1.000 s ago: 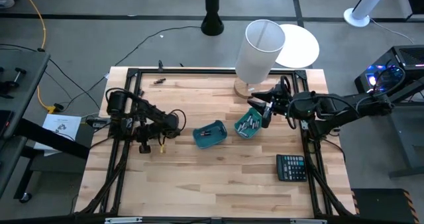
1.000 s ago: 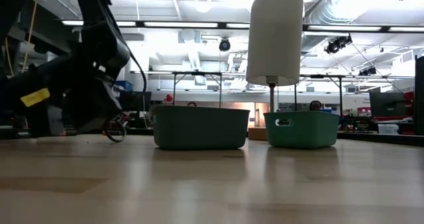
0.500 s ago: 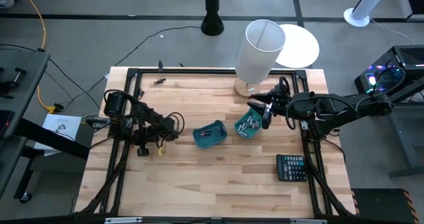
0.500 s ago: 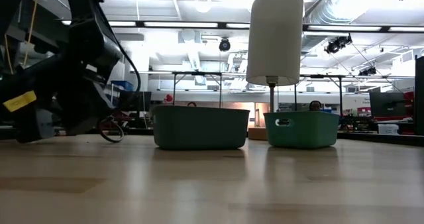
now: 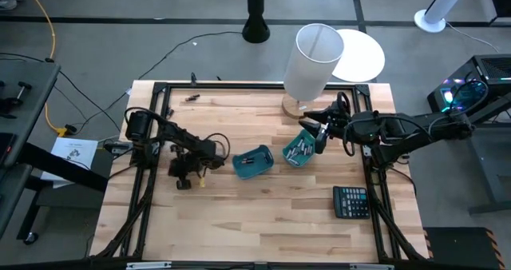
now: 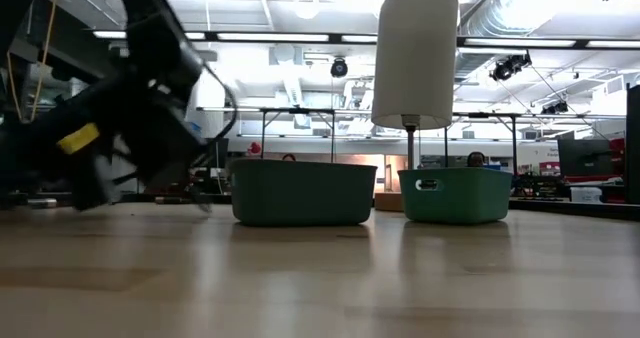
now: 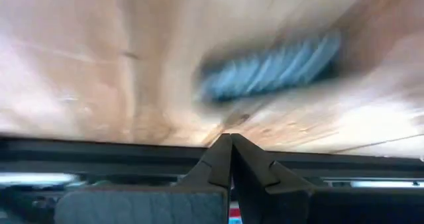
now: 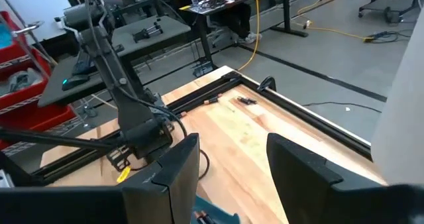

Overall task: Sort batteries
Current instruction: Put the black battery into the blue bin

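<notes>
Left gripper (image 5: 183, 180) moved nearer the teal plastic bin (image 5: 253, 162), fingers pressed together over the wooden surface (image 5: 263, 210), right gripper (image 5: 318, 134) unmoved, fingers partly open, above the second teal bin of batteries (image 5: 299, 150)

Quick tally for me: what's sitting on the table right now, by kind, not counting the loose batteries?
Teal bins: 2, one nearer the left gripper, one by the right gripper
Calculator: 1
Lamp: 1
Total: 4
</notes>
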